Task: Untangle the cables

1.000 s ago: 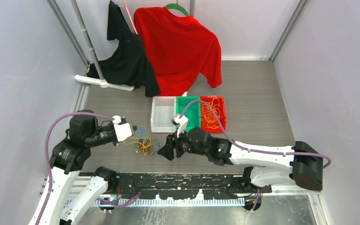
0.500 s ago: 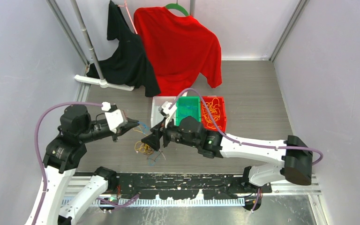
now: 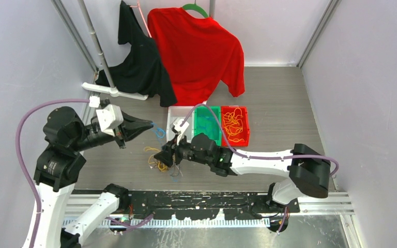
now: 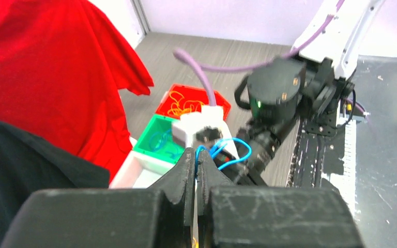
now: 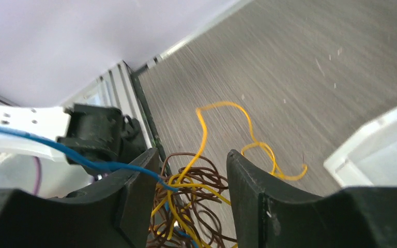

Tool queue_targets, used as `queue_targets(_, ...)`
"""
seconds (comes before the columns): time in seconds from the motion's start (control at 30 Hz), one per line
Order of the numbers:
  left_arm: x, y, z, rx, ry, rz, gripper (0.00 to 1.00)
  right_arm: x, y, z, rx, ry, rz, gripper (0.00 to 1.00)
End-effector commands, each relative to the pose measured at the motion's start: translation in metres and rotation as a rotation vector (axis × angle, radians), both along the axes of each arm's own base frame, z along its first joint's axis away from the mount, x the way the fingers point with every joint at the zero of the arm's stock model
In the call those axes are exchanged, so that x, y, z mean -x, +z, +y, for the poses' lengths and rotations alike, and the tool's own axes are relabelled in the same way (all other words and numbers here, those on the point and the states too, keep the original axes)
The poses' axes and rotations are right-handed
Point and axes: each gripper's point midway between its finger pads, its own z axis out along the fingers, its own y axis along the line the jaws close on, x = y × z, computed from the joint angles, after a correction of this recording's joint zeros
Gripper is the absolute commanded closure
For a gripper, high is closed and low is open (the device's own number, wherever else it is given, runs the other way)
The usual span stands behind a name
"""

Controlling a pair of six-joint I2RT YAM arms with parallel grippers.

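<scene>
A tangle of dark brown and orange-yellow cables (image 3: 157, 161) lies on the grey floor left of the bins. My left gripper (image 3: 147, 125) is raised behind and to the left of it and is shut on a thin blue cable (image 3: 159, 132). In the left wrist view the blue cable (image 4: 233, 153) loops out from the closed fingertips (image 4: 190, 157). My right gripper (image 3: 164, 156) is open and low over the tangle. In the right wrist view the jaws (image 5: 192, 153) straddle the brown and yellow cables (image 5: 194, 181), and the blue cable (image 5: 82, 159) runs taut past the left finger.
White (image 3: 171, 114), green (image 3: 208, 109) and red (image 3: 235, 108) bins stand in a row right of the tangle; the red one holds orange cables, the green one blue ones. A red shirt (image 3: 196, 51) and a black garment (image 3: 137, 67) hang at the back by a rack pole (image 3: 99, 51).
My left gripper has moved upward, pulling the blue cable out of the tangle. My right arm has moved left and now sits over the tangle.
</scene>
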Motion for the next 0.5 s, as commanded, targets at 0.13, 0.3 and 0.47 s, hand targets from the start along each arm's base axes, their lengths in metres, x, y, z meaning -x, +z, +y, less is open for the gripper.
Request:
queue_targets(0.13, 0.004, 0.097, 0.001, 0.137, 0.012, -0.221, 1.00, -0.007, -0.073, -0.017, 0.042, -0.093, 0.050, 0.38)
queue_targets(0.3, -0.010, 0.147, 0.016, 0.198, 0.148, -0.392, 1.00, -0.008, -0.104, -0.029, 0.088, -0.125, 0.070, 0.32)
queue_targets(0.47, -0.016, 0.188, 0.035, 0.262, 0.270, -0.566, 1.00, -0.007, -0.123, -0.038, 0.126, -0.138, 0.085, 0.31)
